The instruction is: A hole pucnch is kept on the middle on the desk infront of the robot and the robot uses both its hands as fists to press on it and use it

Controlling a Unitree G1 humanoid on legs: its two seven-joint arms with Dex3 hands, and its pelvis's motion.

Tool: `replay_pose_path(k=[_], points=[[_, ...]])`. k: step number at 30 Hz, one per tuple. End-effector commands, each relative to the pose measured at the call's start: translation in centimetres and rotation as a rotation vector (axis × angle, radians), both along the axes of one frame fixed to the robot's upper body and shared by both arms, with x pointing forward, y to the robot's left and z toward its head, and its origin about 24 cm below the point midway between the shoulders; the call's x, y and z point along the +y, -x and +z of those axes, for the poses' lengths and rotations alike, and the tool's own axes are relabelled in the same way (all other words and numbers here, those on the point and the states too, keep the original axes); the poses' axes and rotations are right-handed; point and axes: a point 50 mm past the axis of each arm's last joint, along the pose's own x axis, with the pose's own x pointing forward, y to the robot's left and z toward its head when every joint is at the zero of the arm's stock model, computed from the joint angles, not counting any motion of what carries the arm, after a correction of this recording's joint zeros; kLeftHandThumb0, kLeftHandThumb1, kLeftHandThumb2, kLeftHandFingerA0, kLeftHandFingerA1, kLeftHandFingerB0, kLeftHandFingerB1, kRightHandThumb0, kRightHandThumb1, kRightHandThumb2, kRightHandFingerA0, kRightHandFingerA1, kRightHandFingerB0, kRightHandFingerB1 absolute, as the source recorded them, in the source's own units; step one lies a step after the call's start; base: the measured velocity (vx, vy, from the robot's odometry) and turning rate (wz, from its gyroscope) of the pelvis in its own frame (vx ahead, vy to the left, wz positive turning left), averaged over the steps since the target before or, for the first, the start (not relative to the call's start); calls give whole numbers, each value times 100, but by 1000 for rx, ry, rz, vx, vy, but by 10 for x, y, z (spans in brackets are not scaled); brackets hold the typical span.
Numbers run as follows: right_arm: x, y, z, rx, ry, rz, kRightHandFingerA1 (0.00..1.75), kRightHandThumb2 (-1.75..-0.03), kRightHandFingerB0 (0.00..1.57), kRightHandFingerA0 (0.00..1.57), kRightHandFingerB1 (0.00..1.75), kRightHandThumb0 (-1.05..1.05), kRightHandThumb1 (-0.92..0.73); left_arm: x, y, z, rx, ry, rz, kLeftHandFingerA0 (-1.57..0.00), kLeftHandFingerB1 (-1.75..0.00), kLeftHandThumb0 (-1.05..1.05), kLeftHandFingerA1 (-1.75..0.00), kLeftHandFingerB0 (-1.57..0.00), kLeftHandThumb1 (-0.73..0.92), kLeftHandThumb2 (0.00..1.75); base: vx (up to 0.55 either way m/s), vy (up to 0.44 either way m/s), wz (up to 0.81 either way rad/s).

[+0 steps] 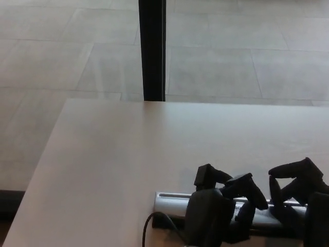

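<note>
Head view, long silver hole punch [172, 204], black base

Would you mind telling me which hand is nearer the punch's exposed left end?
Left. The left hand is moving over the hole punch beside that end; the right hand is at the opposite end.

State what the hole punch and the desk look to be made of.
Hole punch: likely metal, a silver-grey satin bar with a soft sheen along its top, on a dark base. Desk: pale matte surface, probably laminate or light wood; no clear grain shows.
</note>
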Motion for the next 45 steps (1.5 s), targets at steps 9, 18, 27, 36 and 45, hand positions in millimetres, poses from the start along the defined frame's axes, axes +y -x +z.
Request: replay_pose_path(k=[9,18,27,36,45], points=[[-48,-8,124,-265,-40,109,175,-112,78,109,139,-26,-65,88,-58,132,156,591,-60,-93,-153,-29,-175,-71,69,104,0,0,0],[-129,25,197,-359,9,-30,175,-114,81,108,146,-28,-54,166,-57,171,169,649,-52,-92,-149,-27,-175,-72,70,99,0,0,0],[-274,115,219,-192,69,-541,140,-110,90,134,98,-48,-50,318,-24,138,231,616,414,-81,-137,-17,-175,-59,85,76,0,0,0],[-336,203,152,-48,-123,-1000,162,-86,81,110,97,-46,-66,435,53,78,236,761,1107,-117,-132,-52,-168,-97,41,88,0,0,0],[-329,233,58,263,-252,-1137,93,-66,62,92,60,-52,-73,473,142,-2,430,615,1515,-107,-84,-59,-152,-92,63,82,0,0,0]])
